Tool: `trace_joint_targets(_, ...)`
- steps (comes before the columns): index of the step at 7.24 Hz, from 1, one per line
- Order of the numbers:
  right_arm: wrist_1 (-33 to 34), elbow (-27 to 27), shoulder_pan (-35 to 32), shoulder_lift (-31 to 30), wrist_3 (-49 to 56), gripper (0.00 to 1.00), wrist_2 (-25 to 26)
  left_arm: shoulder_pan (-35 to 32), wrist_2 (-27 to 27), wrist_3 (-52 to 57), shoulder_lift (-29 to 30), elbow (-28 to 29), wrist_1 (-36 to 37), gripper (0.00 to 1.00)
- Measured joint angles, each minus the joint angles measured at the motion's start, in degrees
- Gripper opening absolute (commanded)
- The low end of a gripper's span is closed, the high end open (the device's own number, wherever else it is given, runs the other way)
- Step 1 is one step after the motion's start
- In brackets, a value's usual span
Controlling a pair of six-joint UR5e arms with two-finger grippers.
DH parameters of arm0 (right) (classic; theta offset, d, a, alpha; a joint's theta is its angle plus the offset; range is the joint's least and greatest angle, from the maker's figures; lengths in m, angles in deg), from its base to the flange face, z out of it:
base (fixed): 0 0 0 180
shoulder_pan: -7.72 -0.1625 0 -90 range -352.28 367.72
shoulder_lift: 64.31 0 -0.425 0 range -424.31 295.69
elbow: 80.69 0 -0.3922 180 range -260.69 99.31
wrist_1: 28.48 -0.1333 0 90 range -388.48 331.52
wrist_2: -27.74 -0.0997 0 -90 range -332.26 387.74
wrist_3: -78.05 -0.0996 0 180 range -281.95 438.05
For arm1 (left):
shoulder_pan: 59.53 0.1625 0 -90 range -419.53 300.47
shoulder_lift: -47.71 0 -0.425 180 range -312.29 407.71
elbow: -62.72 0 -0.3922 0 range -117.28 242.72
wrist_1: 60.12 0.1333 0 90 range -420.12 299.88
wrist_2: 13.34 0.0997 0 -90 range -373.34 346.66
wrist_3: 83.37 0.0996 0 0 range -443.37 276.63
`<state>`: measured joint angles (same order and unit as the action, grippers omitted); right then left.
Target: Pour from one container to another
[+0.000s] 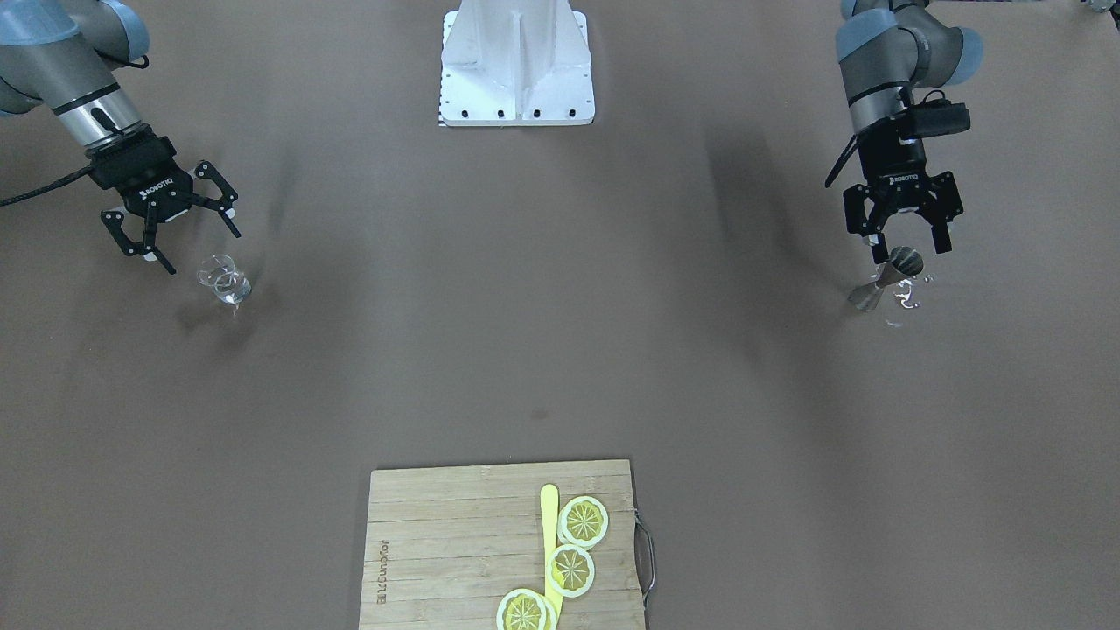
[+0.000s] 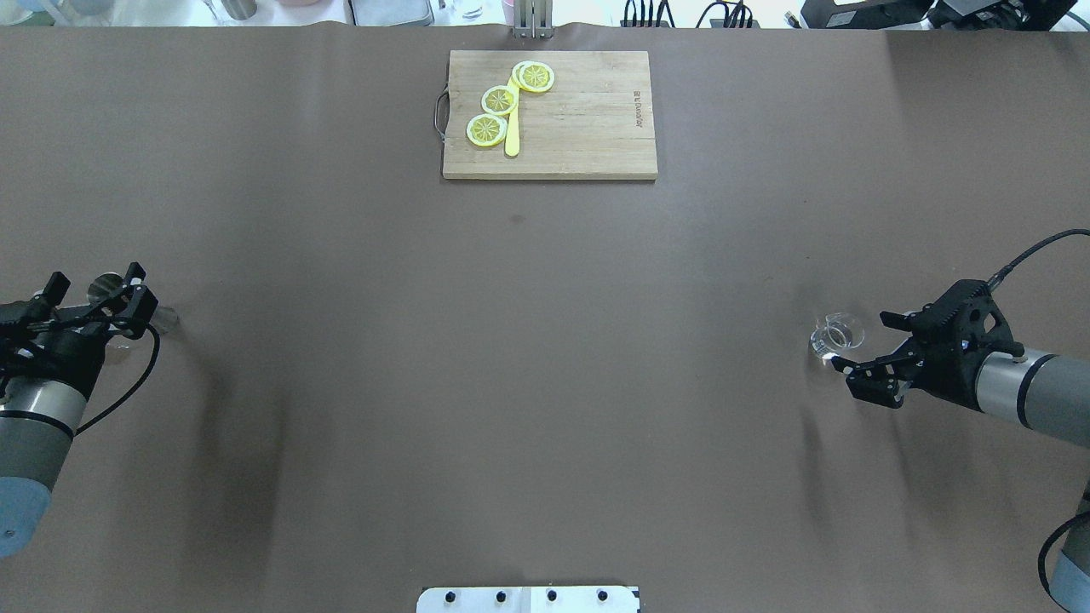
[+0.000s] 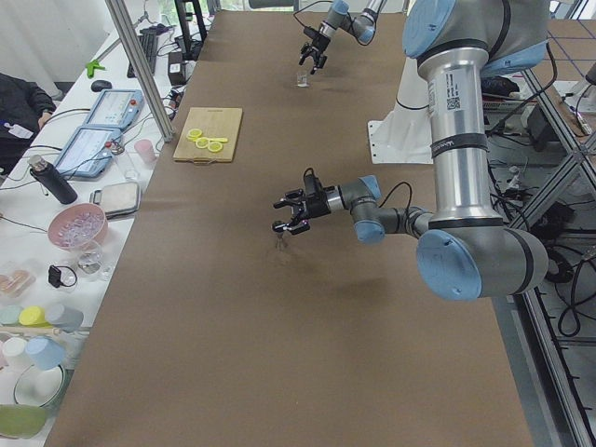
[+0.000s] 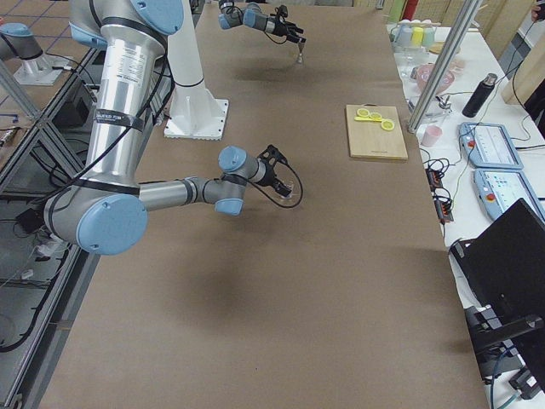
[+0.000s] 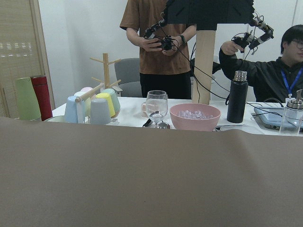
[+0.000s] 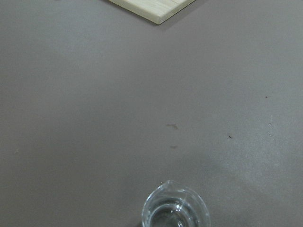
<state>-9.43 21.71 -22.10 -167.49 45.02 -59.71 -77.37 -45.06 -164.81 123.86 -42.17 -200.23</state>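
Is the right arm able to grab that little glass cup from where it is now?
Probably yes. The right gripper hangs open right beside the glass cup, and only bare table lies between them; nothing blocks the way.

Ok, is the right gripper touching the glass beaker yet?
Apart. The front-facing view shows bare table between both open fingertips of the right gripper and the glass beaker, which stands just beyond them.
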Motion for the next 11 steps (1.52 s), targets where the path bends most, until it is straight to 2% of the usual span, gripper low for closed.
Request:
trace_joint_targets(3,-7.5,-9.3,0.8,4.1,0.4,0.95,0.3,0.5,0.1,0.2,-0.7,2.1,-3.7,0.95)
trace_joint_targets(7,-9.2,-10.3,0.7,5.2,0.5,0.86,0.1,0.8,1.0,0.2,1.9,5.9,-5.6,0.95)
trace_joint_targets(9,-9.4,-10.7,0.7,5.2,0.6,0.79,0.1,0.8,1.2,0.2,4.1,9.6,-7.4,0.95)
trace_joint_targets(10,-9.4,-10.8,0.7,5.2,0.6,0.71,0.1,0.8,1.5,0.2,4.7,10.9,-8.1,0.95)
trace_joint_targets(11,-9.4,-10.8,0.7,5.2,0.6,0.67,0.1,1.1,2.2,0.2,5.1,12.3,-8.8,0.95)
